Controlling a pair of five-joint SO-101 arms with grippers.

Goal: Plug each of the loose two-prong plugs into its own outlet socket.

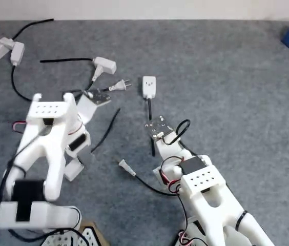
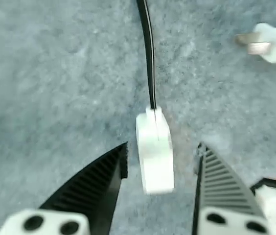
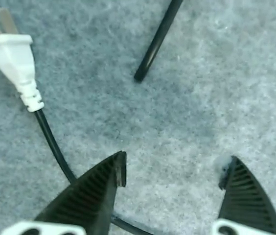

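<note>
Left wrist view puts the left gripper (image 2: 162,148) part open, its fingers either side of what looks to be a white outlet socket (image 2: 154,152) lying on the grey mat (image 2: 55,73). It is best centred first, then closed squarely on the flat sides so it cannot twist. Right wrist view settles what the high view leaves unclear: the right gripper (image 3: 177,157) is apart and empty, a two-prong plug (image 3: 11,51) lying near it. High view adds a second socket (image 1: 148,86) beyond.
</note>
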